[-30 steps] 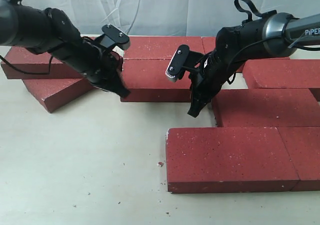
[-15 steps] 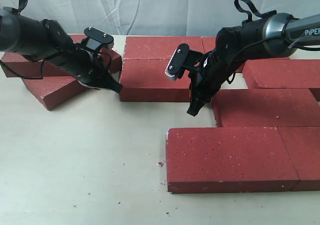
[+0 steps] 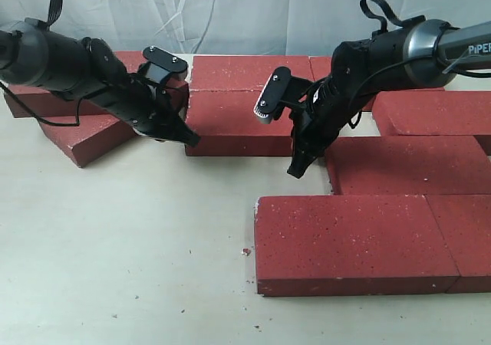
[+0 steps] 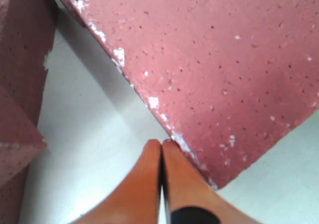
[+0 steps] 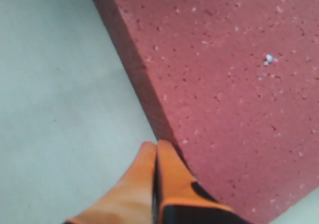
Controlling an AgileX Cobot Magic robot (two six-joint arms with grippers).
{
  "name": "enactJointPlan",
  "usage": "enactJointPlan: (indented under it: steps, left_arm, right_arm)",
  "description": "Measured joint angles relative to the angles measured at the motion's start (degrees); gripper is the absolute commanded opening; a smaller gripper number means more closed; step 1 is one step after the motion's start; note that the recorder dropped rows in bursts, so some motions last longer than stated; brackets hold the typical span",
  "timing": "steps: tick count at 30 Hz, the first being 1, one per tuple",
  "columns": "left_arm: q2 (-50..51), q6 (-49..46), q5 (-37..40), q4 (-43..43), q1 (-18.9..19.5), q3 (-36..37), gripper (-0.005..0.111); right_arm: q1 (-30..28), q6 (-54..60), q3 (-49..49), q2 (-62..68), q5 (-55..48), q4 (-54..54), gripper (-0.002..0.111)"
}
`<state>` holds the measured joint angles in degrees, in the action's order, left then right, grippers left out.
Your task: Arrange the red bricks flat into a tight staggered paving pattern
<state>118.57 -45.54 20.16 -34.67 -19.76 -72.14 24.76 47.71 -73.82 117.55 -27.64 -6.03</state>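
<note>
Several red bricks lie flat on the pale table. My left gripper (image 3: pixel 192 139) is shut and empty, its tips (image 4: pixel 161 143) touching the left front corner of the middle brick (image 3: pixel 238 123) (image 4: pixel 224 69). A tilted brick (image 3: pixel 80 139) and another behind it (image 3: pixel 42 100) lie under the left arm. My right gripper (image 3: pixel 295 172) is shut with nothing in it, its tips (image 5: pixel 156 144) against the front of the middle brick near its right end. A long front brick (image 3: pixel 353 241) lies near the table's front.
More bricks sit along the back (image 3: pixel 249 73) and at the right (image 3: pixel 430 111), with one at the front right edge (image 3: pixel 468 238). Small red crumbs (image 3: pixel 246 251) dot the bare table (image 3: pixel 123 245) at front left. A white cloth hangs behind.
The left arm drew back to the left, then returned so its shut tips meet the middle brick's left front corner. The right arm and the bricks have stayed put.
</note>
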Motion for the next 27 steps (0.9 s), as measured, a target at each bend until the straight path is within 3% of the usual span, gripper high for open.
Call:
enactJointPlan:
  steps: [27]
  left_arm:
    - [0.0,-0.75,-2.81,-3.83,-1.84,-0.1,0.0]
  right_arm:
    - [0.0,-1.17,0.0,-6.15,-4.61,-3.32,-0.001]
